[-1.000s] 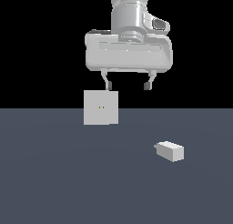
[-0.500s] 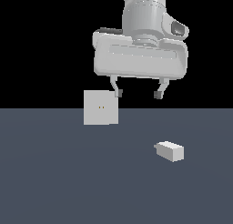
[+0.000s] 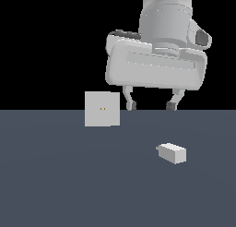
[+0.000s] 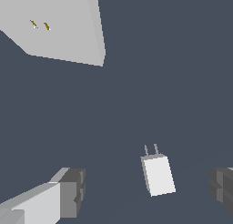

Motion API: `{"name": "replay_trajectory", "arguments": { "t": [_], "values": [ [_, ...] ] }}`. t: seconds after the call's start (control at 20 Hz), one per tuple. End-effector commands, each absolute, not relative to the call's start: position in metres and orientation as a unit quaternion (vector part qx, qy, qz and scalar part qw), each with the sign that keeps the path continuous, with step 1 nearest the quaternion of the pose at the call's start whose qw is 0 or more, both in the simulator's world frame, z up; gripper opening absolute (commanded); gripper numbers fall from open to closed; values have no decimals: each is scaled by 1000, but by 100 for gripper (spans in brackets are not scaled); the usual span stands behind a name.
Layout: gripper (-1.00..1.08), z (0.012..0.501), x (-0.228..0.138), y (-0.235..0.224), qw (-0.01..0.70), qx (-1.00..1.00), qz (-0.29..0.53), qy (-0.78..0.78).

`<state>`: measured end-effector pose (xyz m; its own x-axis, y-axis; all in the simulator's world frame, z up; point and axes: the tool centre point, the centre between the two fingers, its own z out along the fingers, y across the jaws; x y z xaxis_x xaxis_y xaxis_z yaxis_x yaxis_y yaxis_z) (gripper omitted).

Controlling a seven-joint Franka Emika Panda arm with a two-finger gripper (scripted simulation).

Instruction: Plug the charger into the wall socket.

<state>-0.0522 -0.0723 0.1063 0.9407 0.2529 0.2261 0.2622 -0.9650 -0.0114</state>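
Fingers (image 3: 130,104) spread, empty — boxy matte charger (image 3: 172,152), flat square socket (image 3: 102,109).

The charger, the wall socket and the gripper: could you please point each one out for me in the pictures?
charger (image 3: 172,153): exterior view, on the top face of the block.
wall socket (image 3: 102,114): exterior view, on the plate's front face below its two holes.
gripper (image 3: 150,106): exterior view, midway between the open fingers' tips.

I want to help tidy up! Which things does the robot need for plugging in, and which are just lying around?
Needed:
- charger
- wall socket
- gripper, fingers open above the charger

Just lying around:
- nothing; only the bare grey floor
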Motion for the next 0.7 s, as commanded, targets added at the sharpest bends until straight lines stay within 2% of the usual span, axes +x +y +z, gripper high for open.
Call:
{"name": "replay_trajectory", "arguments": {
  "t": [0.0,0.65],
  "values": [
    [100,101,-55,-77,22,-982,-123,-141],
    [100,76,-61,-98,35,-967,-171,-187]
  ]
}}
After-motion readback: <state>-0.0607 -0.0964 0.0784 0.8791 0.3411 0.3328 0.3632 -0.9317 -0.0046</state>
